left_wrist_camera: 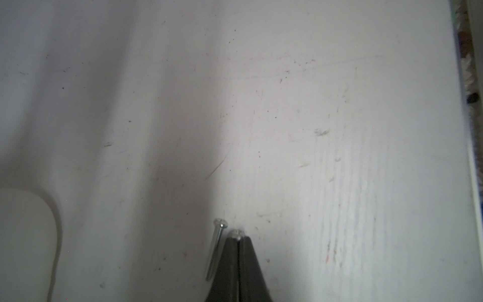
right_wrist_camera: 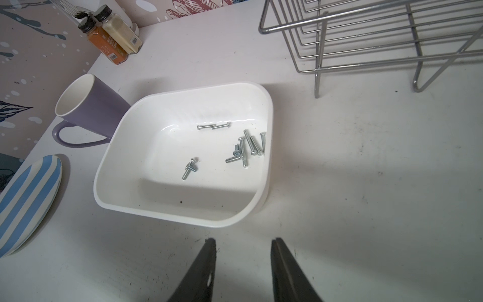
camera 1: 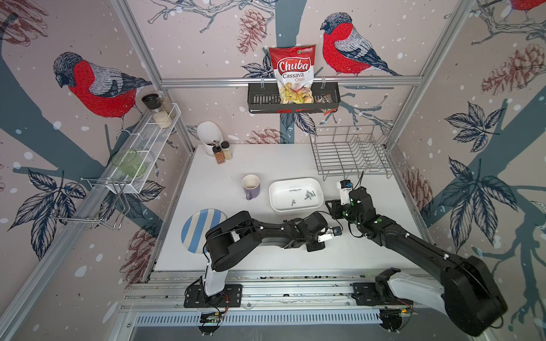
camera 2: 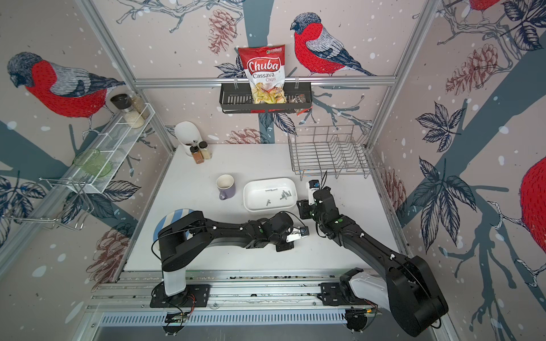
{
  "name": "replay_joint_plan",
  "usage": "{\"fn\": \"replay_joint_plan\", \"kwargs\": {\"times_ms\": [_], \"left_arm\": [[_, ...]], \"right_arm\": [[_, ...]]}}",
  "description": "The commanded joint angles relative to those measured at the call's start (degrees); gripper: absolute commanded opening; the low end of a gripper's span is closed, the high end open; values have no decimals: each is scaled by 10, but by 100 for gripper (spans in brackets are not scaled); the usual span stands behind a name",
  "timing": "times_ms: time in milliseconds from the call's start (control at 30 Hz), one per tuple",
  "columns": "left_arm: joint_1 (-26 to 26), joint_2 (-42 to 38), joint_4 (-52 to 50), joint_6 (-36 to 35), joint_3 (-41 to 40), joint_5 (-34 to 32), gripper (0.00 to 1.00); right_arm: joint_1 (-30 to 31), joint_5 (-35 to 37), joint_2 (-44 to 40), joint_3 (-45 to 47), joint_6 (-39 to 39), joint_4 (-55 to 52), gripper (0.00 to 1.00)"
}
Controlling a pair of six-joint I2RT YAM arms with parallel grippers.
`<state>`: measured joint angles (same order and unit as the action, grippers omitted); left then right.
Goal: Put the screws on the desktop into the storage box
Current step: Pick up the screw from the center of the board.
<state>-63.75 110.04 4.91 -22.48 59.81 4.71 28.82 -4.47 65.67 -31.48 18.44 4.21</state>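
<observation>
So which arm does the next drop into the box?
Left, likely: the left gripper is shut on a screw, second screw beside it. Right gripper hangs open, empty, short of the box.

Silver screws (right_wrist_camera: 245, 149) lie loose inside the white storage box (right_wrist_camera: 170, 215); another screw (left_wrist_camera: 215, 251) lies flat on the white desktop (left_wrist_camera: 339, 157).

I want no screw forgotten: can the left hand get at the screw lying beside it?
Probably yes: the loose screw lies on bare desktop right beside the left hand, uncovered. But the hand seems shut on another screw.

Screw (left_wrist_camera: 236, 233) shank hidden behind left tool (left_wrist_camera: 239, 239); head alone visible.
</observation>
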Motion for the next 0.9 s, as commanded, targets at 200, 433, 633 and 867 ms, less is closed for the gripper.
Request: {"fn": "replay_joint_plan", "kwargs": {"times_ms": [200, 433, 633, 867], "left_arm": [[1, 3, -62, 2, 1, -12, 7], [1, 18, -89, 7, 19, -21, 10], [1, 8, -109, 10, 20, -37, 13], [1, 18, -159, 20, 42, -47, 16]], "right_arm": [[-3, -2, -8, 2, 7, 10, 40], [-12, 0, -17, 0, 13, 3, 42], [-20, 1, -19, -10, 14, -3, 43], [-23, 3, -20, -10, 13, -5, 43]]}}
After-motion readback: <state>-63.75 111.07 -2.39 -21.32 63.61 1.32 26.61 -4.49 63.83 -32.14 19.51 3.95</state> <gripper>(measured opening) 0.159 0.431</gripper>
